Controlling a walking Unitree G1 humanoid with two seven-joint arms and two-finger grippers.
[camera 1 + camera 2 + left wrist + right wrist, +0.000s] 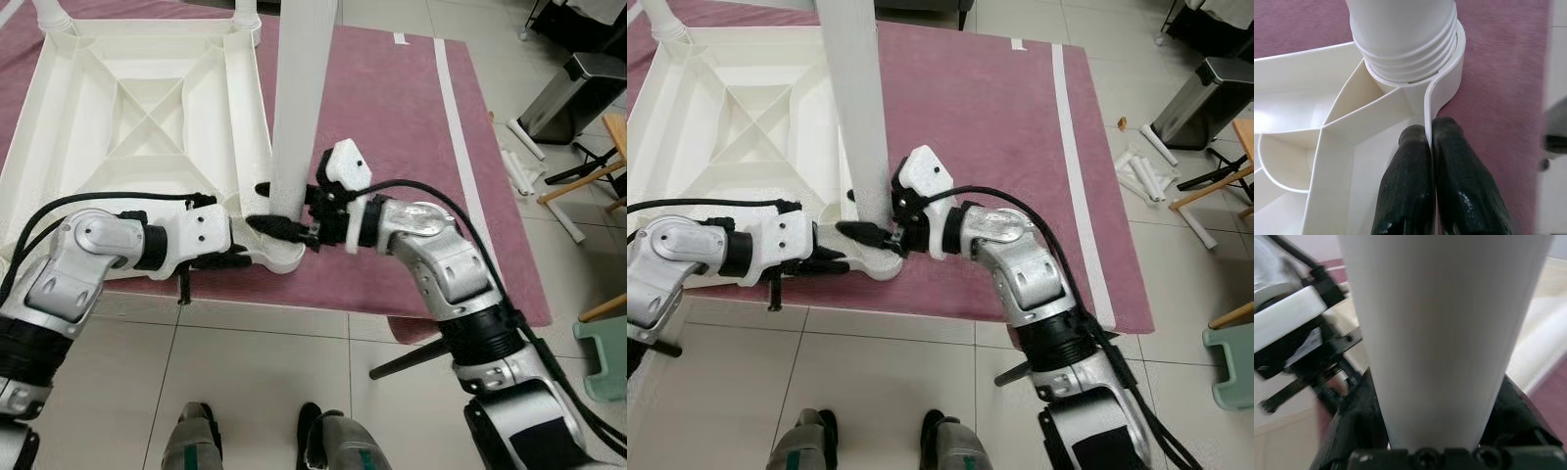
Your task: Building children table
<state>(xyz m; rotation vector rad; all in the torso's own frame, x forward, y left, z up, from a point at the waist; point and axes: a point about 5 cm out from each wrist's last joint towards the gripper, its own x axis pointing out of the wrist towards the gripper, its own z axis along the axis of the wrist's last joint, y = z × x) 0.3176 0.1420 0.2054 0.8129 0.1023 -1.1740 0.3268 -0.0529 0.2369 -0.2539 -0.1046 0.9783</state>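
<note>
The white table leg [299, 108] is gripped near its base by the right tool [284, 208]. The upturned tabletop [137, 127] on the rug [392, 147] is pinched at its corner rim by the left tool [1430, 147].

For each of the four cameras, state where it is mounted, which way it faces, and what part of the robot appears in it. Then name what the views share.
Left eye view: on the head, facing forward and down at the upturned white tabletop on the purple rug; both silver arms and feet.
Right eye view: same head, same scene.
Left wrist view: along the left tool, its fingers pinching the tabletop's rim.
Right wrist view: along the right tool, fingers either side of the white leg.
Shared: all show the leg.
</note>
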